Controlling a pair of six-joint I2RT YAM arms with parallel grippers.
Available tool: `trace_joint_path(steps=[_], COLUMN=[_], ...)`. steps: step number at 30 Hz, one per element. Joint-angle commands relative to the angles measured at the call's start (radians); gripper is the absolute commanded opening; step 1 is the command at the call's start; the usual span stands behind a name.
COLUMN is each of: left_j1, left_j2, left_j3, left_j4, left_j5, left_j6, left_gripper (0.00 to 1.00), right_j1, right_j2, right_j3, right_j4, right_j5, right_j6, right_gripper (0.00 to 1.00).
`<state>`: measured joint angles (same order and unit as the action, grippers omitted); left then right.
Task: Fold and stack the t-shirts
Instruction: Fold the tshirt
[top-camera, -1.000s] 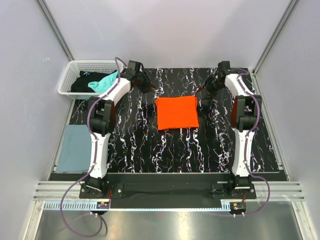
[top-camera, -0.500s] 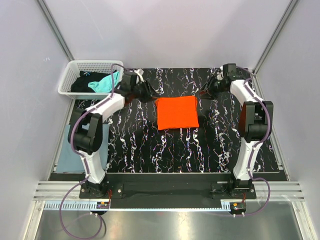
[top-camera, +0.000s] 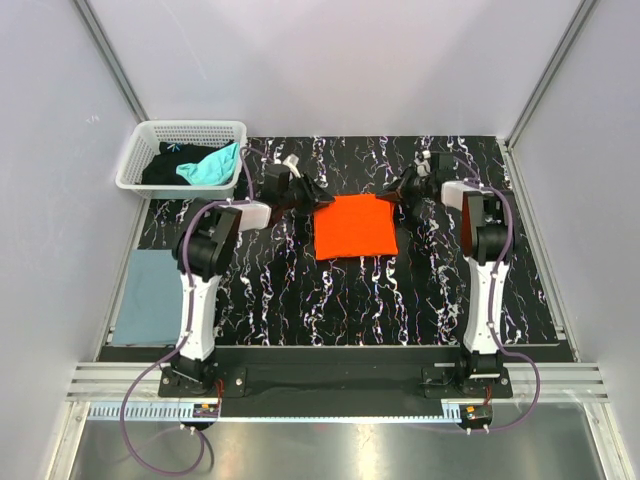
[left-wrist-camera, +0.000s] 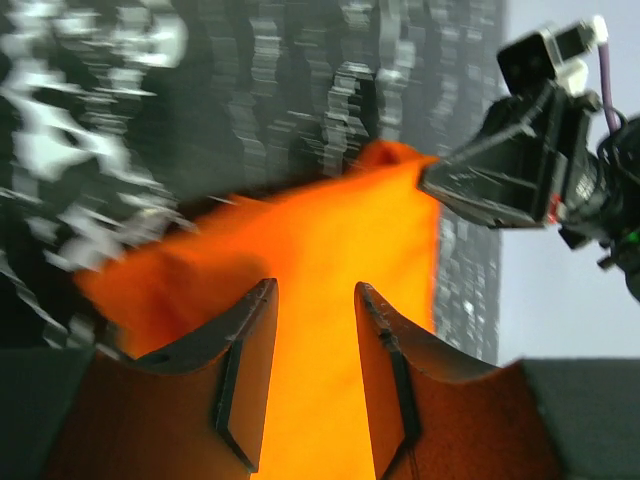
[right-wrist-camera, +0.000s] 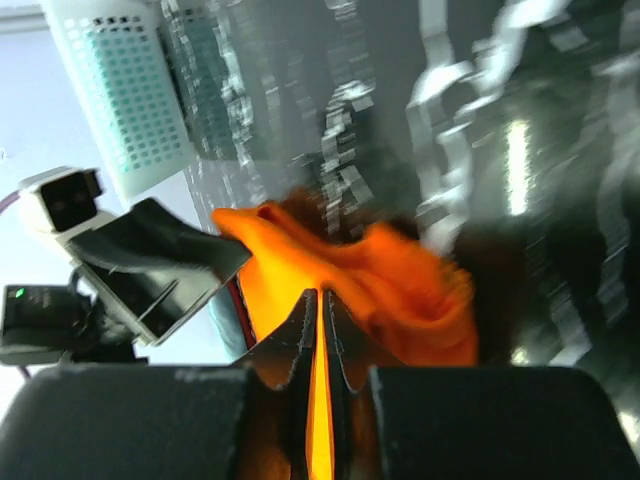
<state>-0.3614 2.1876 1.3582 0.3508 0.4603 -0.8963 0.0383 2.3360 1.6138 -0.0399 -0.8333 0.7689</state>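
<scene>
I rate the orange t-shirt (top-camera: 354, 225) soft, light, limp: grasp its far corners. My right claw (right-wrist-camera: 320, 340) is clenched on one; my left claw (left-wrist-camera: 312, 380) hangs released

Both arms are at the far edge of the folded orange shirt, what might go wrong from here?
The right gripper is shut on a bunched corner of the bright orange folded t-shirt, while the left gripper is open over the other corner. Lifting now would likely drag one side and undo the fold. The bunched pinch may also hold uneven layers.
</scene>
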Motion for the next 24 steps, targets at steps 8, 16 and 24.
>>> trace_joint_path(steps=[8, 16, 24], left_j1=[0.058, 0.061, 0.053], left_j2=[0.204, 0.019, -0.268], left_j3=[0.212, 0.253, 0.064], left_j4=[-0.033, -0.278, -0.316], left_j5=[-0.023, 0.029, 0.044], left_j6=[-0.02, 0.098, 0.129], left_gripper=[0.41, 0.52, 0.55], right_j1=[-0.032, -0.109, -0.061], right_j2=[0.144, 0.057, -0.154], right_j3=[0.076, 0.23, 0.2], right_j4=[0.149, -0.223, -0.403], right_j5=[-0.021, 0.094, 0.114], right_j6=[0.09, -0.06, -0.138], right_gripper=[0.13, 0.27, 0.36])
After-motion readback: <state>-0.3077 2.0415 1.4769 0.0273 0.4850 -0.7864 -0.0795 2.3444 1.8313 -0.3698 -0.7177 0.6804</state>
